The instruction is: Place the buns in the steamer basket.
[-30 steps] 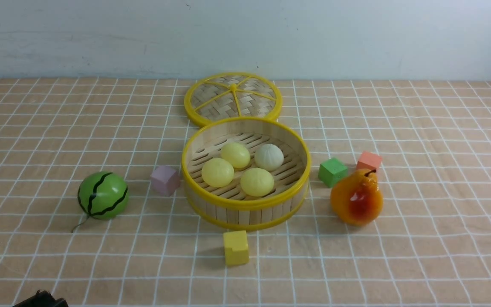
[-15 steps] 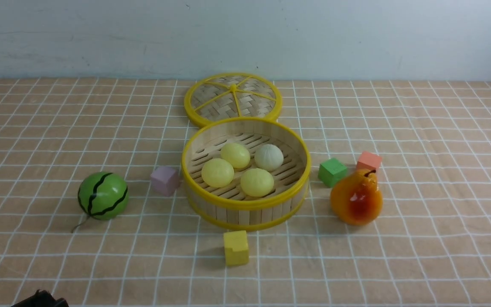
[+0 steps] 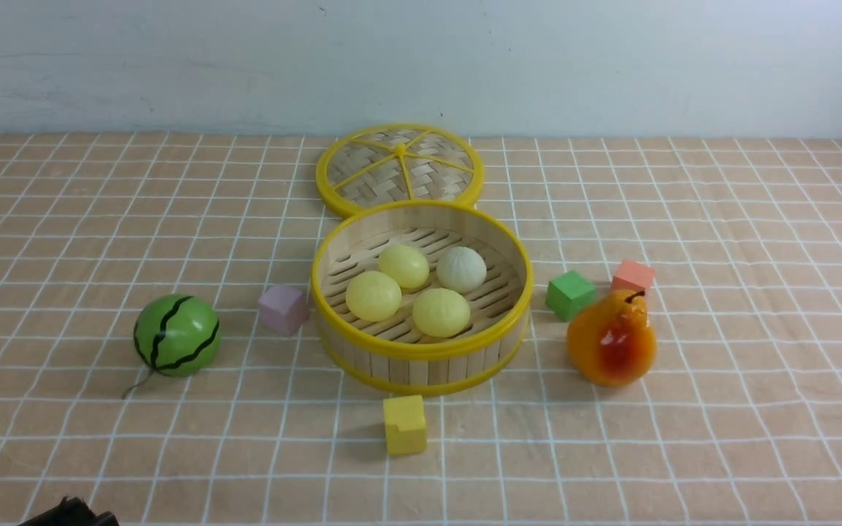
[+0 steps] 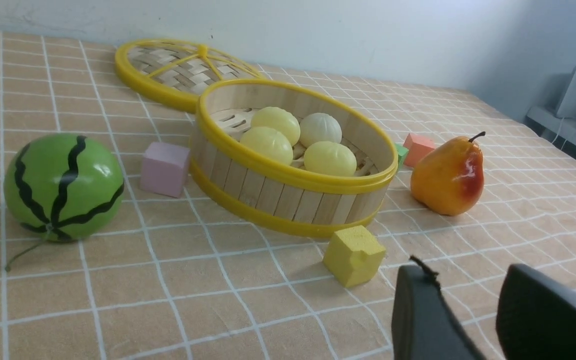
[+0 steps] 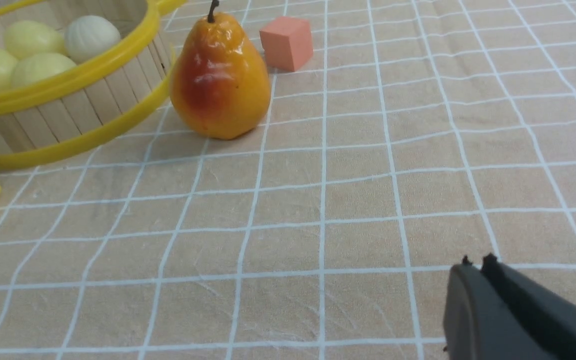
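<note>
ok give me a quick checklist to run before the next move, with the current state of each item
1. All four buns in the steamer basket: ok. Three pale yellow buns and the off-white bun lie on its slatted floor.
2. No bun left on the cloth: ok, none in any view.
3. Left gripper free: ok, jaws apart, nothing between them.
4. Right gripper free: ok, jaws together, holding nothing.
5. Both grippers clear of the basket: ok, well off it.
6. Lid position: ok, flat behind the basket, off it.
</note>
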